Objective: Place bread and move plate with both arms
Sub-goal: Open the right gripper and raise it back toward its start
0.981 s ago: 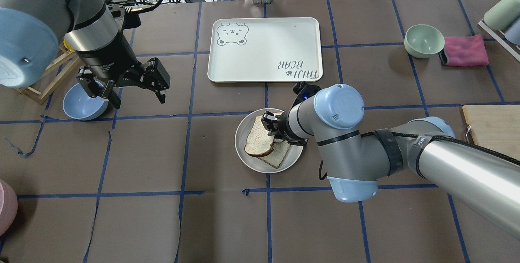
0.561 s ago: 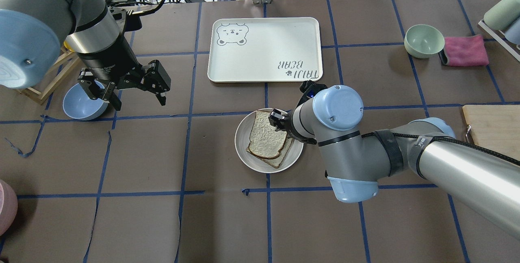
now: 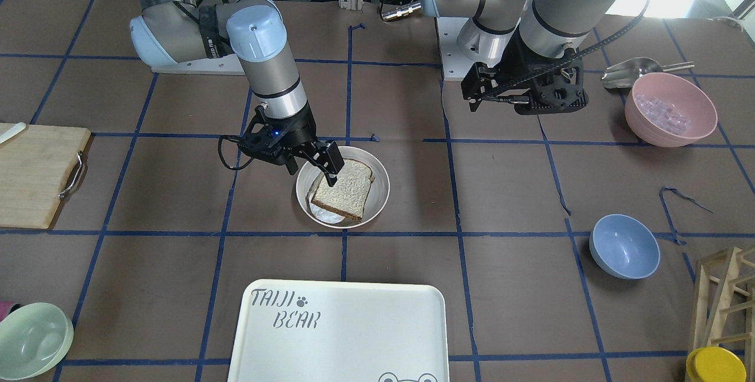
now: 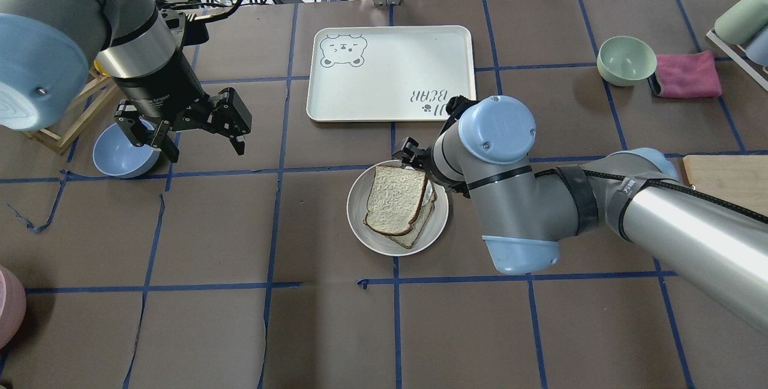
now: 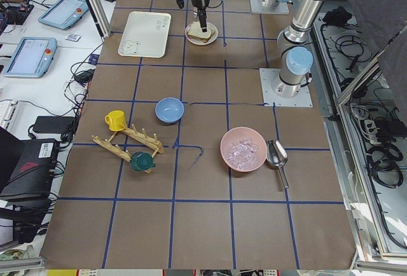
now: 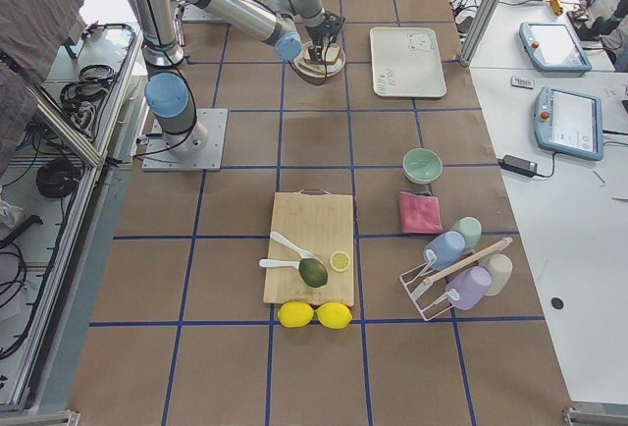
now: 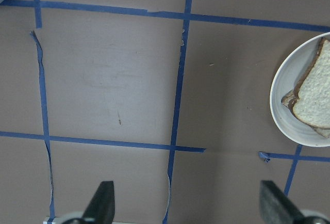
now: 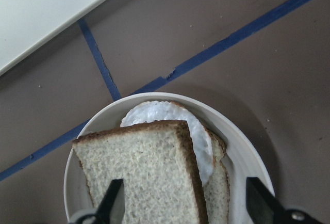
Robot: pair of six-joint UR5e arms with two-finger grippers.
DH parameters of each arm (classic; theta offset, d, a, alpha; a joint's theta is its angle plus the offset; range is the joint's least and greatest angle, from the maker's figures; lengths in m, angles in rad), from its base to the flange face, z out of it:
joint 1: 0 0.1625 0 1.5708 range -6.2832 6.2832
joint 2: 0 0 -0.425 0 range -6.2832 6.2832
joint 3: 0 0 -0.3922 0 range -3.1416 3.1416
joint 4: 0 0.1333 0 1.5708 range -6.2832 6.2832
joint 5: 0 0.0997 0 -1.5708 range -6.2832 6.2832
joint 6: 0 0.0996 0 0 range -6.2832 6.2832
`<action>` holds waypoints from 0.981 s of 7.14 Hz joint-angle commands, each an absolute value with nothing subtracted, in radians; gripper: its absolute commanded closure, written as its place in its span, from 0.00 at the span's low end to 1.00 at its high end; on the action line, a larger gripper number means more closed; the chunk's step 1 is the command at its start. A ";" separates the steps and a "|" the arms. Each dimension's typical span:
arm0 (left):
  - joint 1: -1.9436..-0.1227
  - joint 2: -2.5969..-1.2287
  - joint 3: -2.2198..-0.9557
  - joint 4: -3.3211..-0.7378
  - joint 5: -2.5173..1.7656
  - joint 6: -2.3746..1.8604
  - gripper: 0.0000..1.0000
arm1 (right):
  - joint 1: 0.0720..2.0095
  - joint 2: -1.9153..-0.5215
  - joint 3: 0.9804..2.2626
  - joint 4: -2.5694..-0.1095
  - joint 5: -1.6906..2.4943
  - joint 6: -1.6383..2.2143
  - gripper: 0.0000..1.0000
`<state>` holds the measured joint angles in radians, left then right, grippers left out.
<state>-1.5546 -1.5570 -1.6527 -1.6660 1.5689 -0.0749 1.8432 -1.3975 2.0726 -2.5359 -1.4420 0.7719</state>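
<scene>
The bread (image 4: 396, 199) lies flat on top of a stack in the round cream plate (image 4: 360, 230), over a white fried egg (image 8: 170, 115) and another slice (image 8: 219, 182). My right gripper (image 4: 414, 161) hovers open just above the plate's far edge, near the tray side. In the right wrist view the bread (image 8: 144, 177) lies between and below its spread fingertips (image 8: 116, 201), and the gripper (image 8: 188, 208) is empty. My left gripper (image 4: 198, 134) hangs open and empty well to the left of the plate. The left wrist view shows the plate's rim (image 7: 281, 115) at its right edge.
The white "TAIJI BEAR" tray (image 4: 390, 71) lies just beyond the plate. A blue bowl (image 4: 120, 152) sits off to the side of the left gripper, beside a wooden rack (image 4: 66, 119). A green bowl (image 4: 626, 60), pink cloth (image 4: 687, 74) and cutting board (image 4: 726, 188) are at the right.
My right gripper has let go of the tilted bread, which now lies flat on the stack. The gripper has drawn back toward the tray. The left arm has barely moved.
</scene>
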 commanded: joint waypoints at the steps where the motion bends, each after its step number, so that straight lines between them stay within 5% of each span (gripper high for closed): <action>1: -1.551 -1.557 -1.652 -1.666 1.568 -0.074 0.00 | 1.819 -1.405 1.901 -2.255 -1.462 0.678 0.00; 7: -1.546 -1.592 -1.652 -1.560 1.571 -0.005 0.00 | 1.663 -1.408 1.469 -1.674 -1.608 0.207 0.00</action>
<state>-1.5453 -1.5717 -1.6468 -1.5943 1.5788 -0.0103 1.6771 -1.4070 1.5541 -1.7512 -1.5881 0.2690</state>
